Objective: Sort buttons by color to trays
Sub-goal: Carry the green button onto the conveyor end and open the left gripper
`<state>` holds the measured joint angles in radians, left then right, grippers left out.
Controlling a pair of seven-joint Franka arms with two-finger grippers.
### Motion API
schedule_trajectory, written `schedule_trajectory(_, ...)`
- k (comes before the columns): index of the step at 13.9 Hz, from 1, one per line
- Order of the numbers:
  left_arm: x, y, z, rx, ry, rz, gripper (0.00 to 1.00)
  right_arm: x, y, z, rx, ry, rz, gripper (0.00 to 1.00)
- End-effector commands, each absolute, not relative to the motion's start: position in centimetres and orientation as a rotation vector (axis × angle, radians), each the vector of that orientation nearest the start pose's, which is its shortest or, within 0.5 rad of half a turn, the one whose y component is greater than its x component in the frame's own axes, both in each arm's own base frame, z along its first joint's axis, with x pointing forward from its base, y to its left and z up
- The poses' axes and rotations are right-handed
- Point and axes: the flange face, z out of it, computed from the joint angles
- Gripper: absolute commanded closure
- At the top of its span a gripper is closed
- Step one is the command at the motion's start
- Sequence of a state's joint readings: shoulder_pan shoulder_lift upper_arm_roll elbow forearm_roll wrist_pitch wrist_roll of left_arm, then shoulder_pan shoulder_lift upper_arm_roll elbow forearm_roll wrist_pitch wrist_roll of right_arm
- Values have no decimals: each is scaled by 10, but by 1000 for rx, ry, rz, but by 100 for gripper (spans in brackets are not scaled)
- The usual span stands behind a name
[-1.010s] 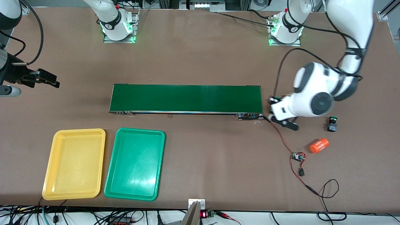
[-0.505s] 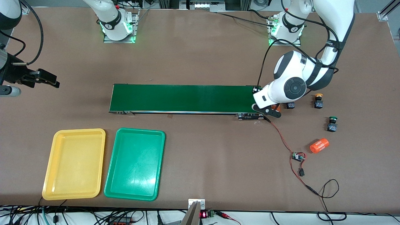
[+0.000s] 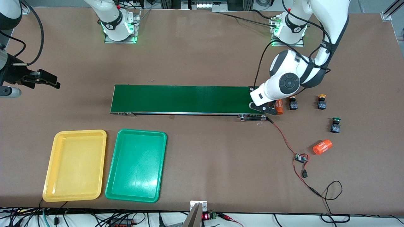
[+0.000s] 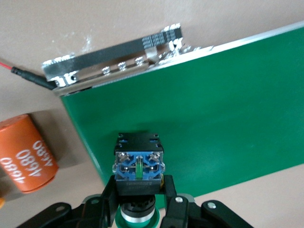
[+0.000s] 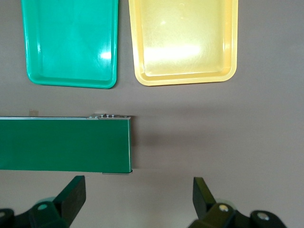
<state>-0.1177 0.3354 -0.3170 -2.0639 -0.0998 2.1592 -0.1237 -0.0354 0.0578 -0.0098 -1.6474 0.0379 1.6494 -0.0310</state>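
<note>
The left end effector (image 4: 140, 202) pinches a green-capped button (image 4: 138, 167) by its collar, just under the cap, the black-and-blue body pointing down over the conveyor belt (image 3: 188, 99) at the belt's end toward the left arm. The right end effector (image 5: 137, 197), fingers spread and holding nothing, waits in the air off the belt's end toward the right arm.

Largest to smallest, all placed from the belt: the worktop (image 3: 202, 47) carries the belt across its middle. The yellow tray (image 3: 75, 165) and green tray (image 3: 136, 165) lie side by side, nearer the front camera than the belt and toward its right-arm end; both are bare. Off the belt's left-arm end lies one orange cylinder (image 3: 279, 106), just beside the belt, and a second (image 3: 322, 147) well apart and nearer the camera. Smallest are the loose buttons: two yellow-capped ones (image 3: 293, 103) (image 3: 321, 102) stand off the belt's left-arm end, past the first cylinder, and one green-capped (image 3: 335, 125) stands nearer the camera than those.

The buttons look light, rigid and hard-cased (not likely fragile). The round cap looks smooth and could slip, so the squared body or the collar below the cap seems the surer place to grip. Set down body-first, one may topple.
</note>
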Motion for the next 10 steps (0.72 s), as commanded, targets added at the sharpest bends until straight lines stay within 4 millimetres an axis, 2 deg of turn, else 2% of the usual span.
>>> schedule_trajectory(1,511,-243,260,-3242,312,384,99,570,-24,563,-3102,8,85,0)
schedule_trajectory(3,512,-243,257,-3246,306,383,99,570,-23,563,-3102,8,85,0)
schedule_trajectory(5,511,-243,253,-3243,223,403,89,570,-23,563,-3101,6,88,0)
schedule_trajectory(6,511,-243,249,-3240,155,416,73,570,-23,563,-3102,8,85,0)
schedule_trajectory(8,511,-243,251,-3241,142,412,0,570,-23,564,-3103,8,85,0)
schedule_trajectory(10,514,-243,265,-3254,132,381,0,570,-23,563,-3103,8,88,0)
